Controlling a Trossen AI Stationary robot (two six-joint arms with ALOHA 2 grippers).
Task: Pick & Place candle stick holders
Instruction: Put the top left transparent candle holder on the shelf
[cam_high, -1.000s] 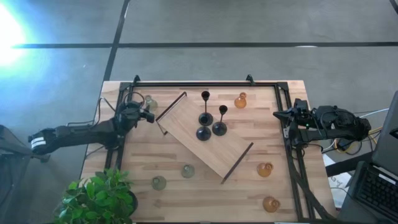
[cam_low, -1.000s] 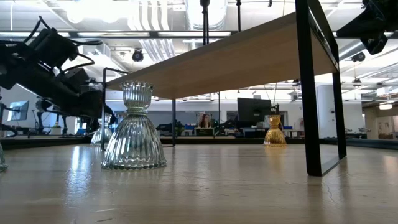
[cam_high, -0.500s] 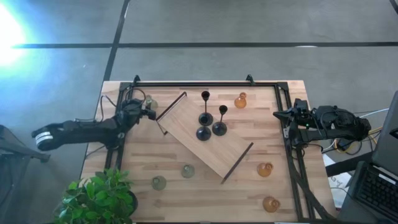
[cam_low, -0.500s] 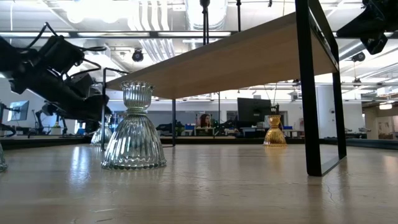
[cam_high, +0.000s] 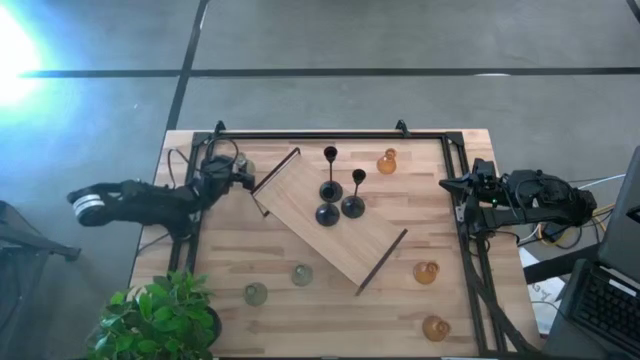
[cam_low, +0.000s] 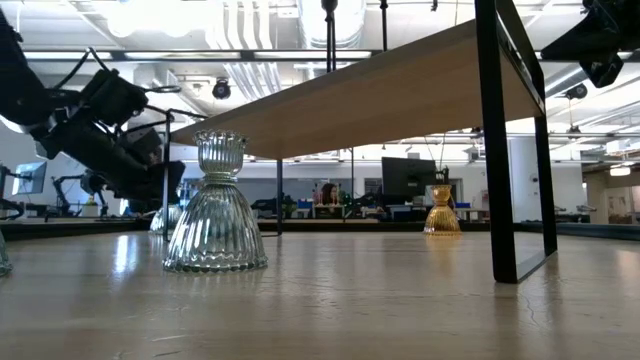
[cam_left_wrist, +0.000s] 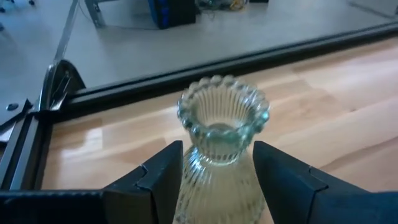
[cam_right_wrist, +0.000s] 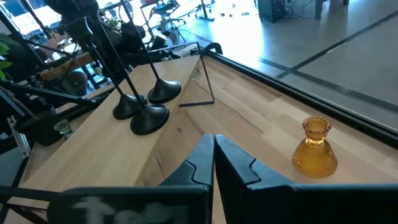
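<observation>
A pale green glass holder (cam_left_wrist: 221, 134) stands on its base near the table's far left corner (cam_high: 245, 166). My left gripper (cam_left_wrist: 217, 146) is open, one finger on each side of the holder's body (cam_high: 238, 172); I see no clear touch. Three black holders (cam_high: 330, 190) stand on the raised wooden board (cam_high: 345, 235). Two more green holders (cam_high: 302, 274) (cam_high: 256, 294) stand near the front. Amber holders stand at the back (cam_high: 387, 161) and at the right (cam_high: 426, 271) (cam_high: 435, 327). My right gripper (cam_right_wrist: 213, 146) waits shut at the table's right edge (cam_high: 447, 184).
The board rests on black handle legs (cam_low: 498, 160), slanting across the table's middle. Black frame rails (cam_high: 320, 133) run along the far, left and right sides. A potted plant (cam_high: 165, 315) stands at the near left corner. In the low view one green holder (cam_low: 215, 205) stands close.
My left gripper has gone toward the table's far edge and slightly down, up to the green holder at the far left, so that its fingers now flank it. The gap between its fingers looks unchanged. The holder has stayed in place.
</observation>
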